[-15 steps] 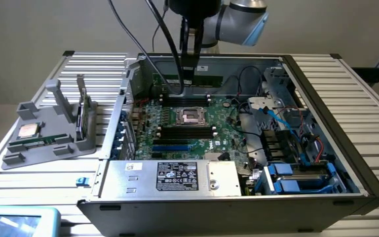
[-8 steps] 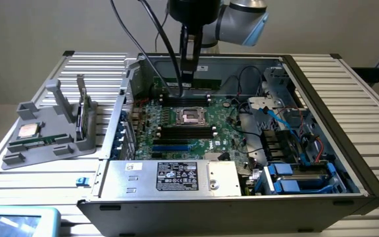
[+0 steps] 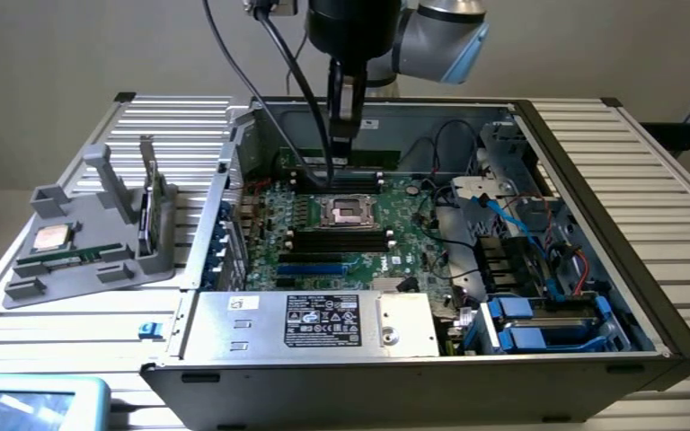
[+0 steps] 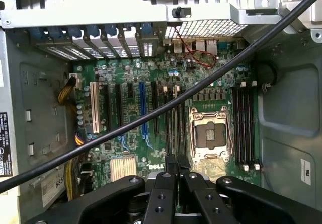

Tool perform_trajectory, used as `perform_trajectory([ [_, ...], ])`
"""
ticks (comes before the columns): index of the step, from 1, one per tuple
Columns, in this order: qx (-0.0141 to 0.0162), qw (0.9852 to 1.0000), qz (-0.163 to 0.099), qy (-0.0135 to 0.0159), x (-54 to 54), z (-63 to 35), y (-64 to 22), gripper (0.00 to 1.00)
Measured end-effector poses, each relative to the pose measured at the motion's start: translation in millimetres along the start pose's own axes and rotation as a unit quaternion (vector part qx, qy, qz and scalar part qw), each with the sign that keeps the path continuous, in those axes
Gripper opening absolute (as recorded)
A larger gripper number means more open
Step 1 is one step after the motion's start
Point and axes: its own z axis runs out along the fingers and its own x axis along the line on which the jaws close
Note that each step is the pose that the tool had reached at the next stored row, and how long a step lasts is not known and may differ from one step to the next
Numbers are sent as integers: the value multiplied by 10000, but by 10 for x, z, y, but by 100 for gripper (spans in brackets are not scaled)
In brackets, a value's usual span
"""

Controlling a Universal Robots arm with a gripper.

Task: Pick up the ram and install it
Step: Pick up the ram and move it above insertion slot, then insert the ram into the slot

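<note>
the gripper point(image 3: 335, 163) hangs inside the case point(image 3: 525, 121), jaws drawn together over the slots point(image 4: 176, 118) behind the socket point(image 3: 348, 212). the ram point(image 3: 367, 153) seems to stand on edge right at the fingertips, long axis along the slots; whether it is clamped can't be told.

The arm's rounded joint point(image 3: 431, 36) is silver-grey with a pale blue ring. Above the gripper point(image 3: 337, 163) sits a black cylinder point(image 3: 351, 22), beside it black cables point(image 3: 287, 76); its black links point(image 4: 113, 196) bear round screws point(image 4: 224, 180).
</note>
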Motion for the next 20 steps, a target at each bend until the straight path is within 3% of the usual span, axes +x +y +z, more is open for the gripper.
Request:
perform_trajectory([
  [7, -11, 9999, -165, -5, -40, 104, -2, 11],
  [20, -11, 9999, -166, -6, -40, 107, -2, 11],
])
